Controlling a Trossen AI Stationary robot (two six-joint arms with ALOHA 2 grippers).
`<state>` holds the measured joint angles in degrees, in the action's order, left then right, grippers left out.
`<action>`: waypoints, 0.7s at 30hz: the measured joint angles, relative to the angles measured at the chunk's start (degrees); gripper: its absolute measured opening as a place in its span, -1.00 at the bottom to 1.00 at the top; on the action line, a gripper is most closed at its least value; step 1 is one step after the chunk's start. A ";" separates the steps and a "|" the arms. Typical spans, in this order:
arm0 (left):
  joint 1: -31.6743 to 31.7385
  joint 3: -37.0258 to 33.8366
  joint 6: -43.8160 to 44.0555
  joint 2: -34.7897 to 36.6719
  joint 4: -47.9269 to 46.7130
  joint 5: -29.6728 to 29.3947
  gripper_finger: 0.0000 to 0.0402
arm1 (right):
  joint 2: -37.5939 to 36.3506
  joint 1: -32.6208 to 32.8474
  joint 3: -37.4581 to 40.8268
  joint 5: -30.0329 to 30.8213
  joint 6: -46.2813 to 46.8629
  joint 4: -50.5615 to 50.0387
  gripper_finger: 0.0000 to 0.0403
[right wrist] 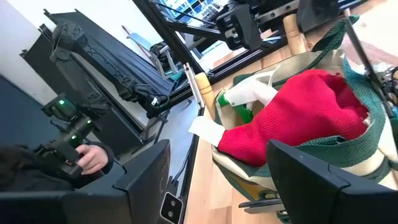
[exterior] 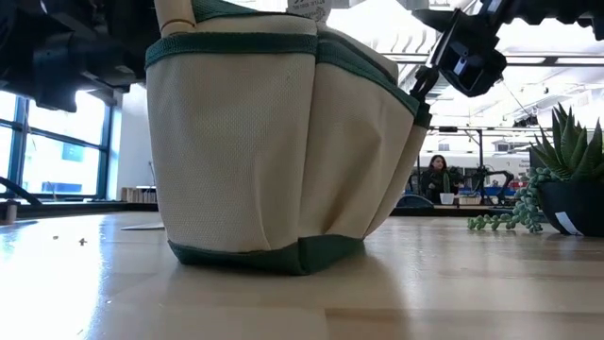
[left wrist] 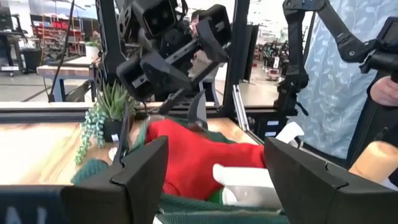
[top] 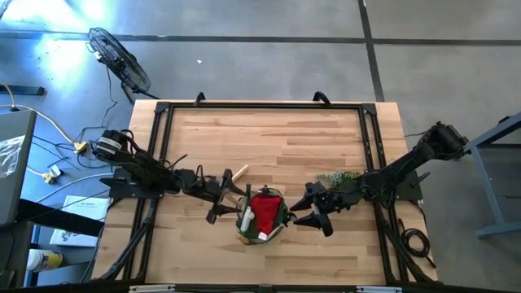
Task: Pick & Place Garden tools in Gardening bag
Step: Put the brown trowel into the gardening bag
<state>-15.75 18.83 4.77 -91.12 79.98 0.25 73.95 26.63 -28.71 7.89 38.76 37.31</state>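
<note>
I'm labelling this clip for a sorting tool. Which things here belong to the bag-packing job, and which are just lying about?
Part of the job:
- gardening bag
- red fabric bundle in the bag
- green-and-white item in the bag
- wooden-handled tool at the bag's rim
- left gripper and right gripper, either side of the bag, jaws open

Just lying about:
- leafy plant sprig
- fan on the floor
</note>
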 joint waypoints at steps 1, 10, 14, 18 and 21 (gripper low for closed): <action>0.00 0.00 -0.19 0.24 0.01 0.00 0.29 | 0.00 0.00 0.00 -0.34 0.00 0.01 0.27; 0.00 0.00 0.01 6.24 -1.66 0.48 0.29 | 0.00 0.00 0.00 -1.41 -0.55 -0.07 0.27; 0.00 0.02 0.01 14.26 -11.35 -0.62 0.29 | 0.00 0.00 0.00 -1.69 -0.48 -0.63 0.27; 0.00 0.94 0.19 24.60 -29.59 -8.18 0.29 | 0.00 0.00 0.00 -2.22 -0.48 -0.65 0.27; 0.02 5.59 3.45 32.57 -49.64 -15.82 0.29 | 0.00 0.00 0.00 -2.36 -0.56 -0.67 0.27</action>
<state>-15.73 24.42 8.22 -58.55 30.34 -15.57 73.95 26.63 -28.71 5.53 38.20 36.64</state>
